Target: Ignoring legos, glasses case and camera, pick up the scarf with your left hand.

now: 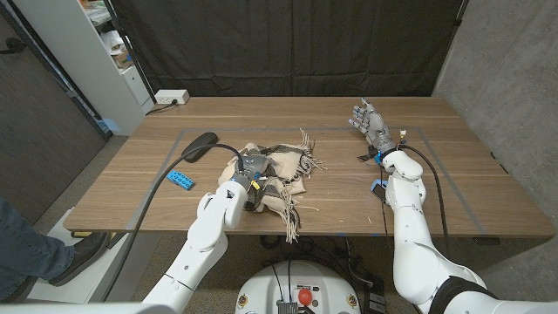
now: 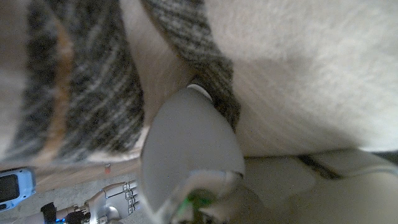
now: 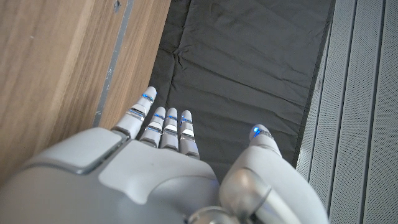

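Wooden table (image 1: 349, 187) bearing fringed plaid scarf (image 1: 283, 170): left hand (image 1: 252, 171) pressing onto it, finger closure indeterminable, grasping under way, lifting seemingly remaining; right hand (image 1: 370, 122) idling open-fingered well beside scarf.

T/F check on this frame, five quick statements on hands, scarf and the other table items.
1. The left hand is down on the scarf. True.
2. The right hand holds the lego. False: its fingers are apart and it holds nothing; the blue lego lies left of the scarf.
3. The scarf lies on the table. True.
4. The glasses case sits on top of the scarf. False: it lies apart from it, on bare wood.
5. The scarf is plain white. False: it is cream with dark stripes and a fringe.
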Controlling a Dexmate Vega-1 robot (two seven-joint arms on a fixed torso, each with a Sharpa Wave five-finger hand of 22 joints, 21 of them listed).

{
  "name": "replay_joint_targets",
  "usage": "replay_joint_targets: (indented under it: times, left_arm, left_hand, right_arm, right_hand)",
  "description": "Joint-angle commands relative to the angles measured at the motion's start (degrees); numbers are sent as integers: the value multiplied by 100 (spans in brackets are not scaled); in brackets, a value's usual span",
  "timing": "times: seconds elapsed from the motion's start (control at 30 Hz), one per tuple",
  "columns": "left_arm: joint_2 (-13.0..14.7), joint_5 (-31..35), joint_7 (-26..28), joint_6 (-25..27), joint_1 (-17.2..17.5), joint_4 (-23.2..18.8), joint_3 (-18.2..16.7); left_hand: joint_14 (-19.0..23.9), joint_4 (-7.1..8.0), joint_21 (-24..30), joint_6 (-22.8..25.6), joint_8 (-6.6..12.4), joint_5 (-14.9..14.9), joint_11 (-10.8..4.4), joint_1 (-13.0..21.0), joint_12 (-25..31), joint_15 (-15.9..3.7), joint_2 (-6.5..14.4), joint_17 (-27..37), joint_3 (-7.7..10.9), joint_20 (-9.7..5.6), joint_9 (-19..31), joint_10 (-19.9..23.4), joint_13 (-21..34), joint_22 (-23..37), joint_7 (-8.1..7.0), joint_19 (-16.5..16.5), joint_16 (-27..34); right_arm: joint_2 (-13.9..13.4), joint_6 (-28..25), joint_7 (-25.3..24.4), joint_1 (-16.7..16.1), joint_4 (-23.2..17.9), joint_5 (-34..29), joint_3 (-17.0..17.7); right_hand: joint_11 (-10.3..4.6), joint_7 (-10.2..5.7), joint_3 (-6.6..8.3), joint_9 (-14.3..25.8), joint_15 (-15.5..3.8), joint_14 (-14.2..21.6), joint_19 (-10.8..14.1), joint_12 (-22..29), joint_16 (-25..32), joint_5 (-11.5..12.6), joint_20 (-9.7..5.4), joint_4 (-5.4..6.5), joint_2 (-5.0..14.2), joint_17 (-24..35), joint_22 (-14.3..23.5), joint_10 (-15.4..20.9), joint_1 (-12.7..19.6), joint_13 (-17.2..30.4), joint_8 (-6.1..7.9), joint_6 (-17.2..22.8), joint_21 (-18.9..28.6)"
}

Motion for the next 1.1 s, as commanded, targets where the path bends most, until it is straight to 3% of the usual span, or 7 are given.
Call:
replay_joint_targets:
  times: [0.03,0.53,0.67,0.73,0.77,1.0,1.1]
  left_arm:
    - [-80,-160,3,18,-26,5,-17]
    - [-139,-478,-127,-48,14,-288,-176]
    - [-146,-436,-114,-36,26,-359,-196]
    - [-253,-7,465,217,135,-312,-75]
    - [-203,19,199,199,97,-390,-71]
    - [-208,-206,23,87,120,-548,-183]
    - [-312,-739,3,-54,129,-542,-404]
  left_hand:
    - [1492,16,103,759,88,29,-91,59,94,-1347,27,1722,-20,-1440,129,105,598,268,459,2238,239]
    - [1493,25,276,724,199,59,-71,34,198,-1366,49,1838,-5,-1423,341,58,901,279,472,2079,198]
    - [1554,8,357,747,250,66,-56,60,243,-1421,39,1920,-10,-1458,415,74,1007,287,508,2054,250]
    - [1583,8,406,774,280,71,-65,66,270,-1431,40,1956,-12,-1503,450,98,1057,293,515,2060,272]
    - [1649,-3,483,784,310,69,-49,79,308,-1469,12,2034,-37,-1558,496,136,1124,311,526,2081,343]
    - [1726,-28,678,808,382,79,-73,159,385,-1536,-18,2194,-53,-1642,615,177,1305,377,523,2038,440]
    - [1725,-27,725,811,400,85,-70,177,412,-1539,-19,2228,-52,-1664,649,201,1359,398,521,1986,444]
  right_arm:
    - [-1,-42,4,-28,-57,34,21]
    - [19,-96,21,-63,-229,50,-4]
    - [28,-112,19,-76,-272,62,-8]
    - [34,-112,21,-85,-287,74,-7]
    - [36,-112,21,-90,-295,78,-8]
    - [48,-102,20,-120,-330,103,-11]
    - [50,-90,18,-119,-319,114,-12]
  right_hand:
    - [-37,-23,0,7,-10,65,32,-15,30,17,25,-21,69,20,29,31,17,10,1,23,-16]
    - [-37,-20,-3,7,-7,72,40,-15,32,17,22,-28,76,24,29,30,22,10,1,25,-12]
    - [-37,-20,-4,8,-3,76,44,-15,34,17,22,-29,78,26,29,32,22,10,1,25,-11]
    - [-38,-19,-5,8,-4,75,43,-15,34,16,23,-29,78,27,29,32,22,10,1,24,-12]
    - [-34,-19,-6,8,-1,77,42,-15,34,16,24,-30,79,27,29,32,22,10,0,23,-12]
    - [-25,-19,-8,8,-7,79,46,-15,35,16,21,-32,81,29,30,33,23,10,0,24,-11]
    - [-25,-20,-9,8,-8,82,45,-14,36,16,22,-33,82,30,30,34,23,11,1,24,-11]
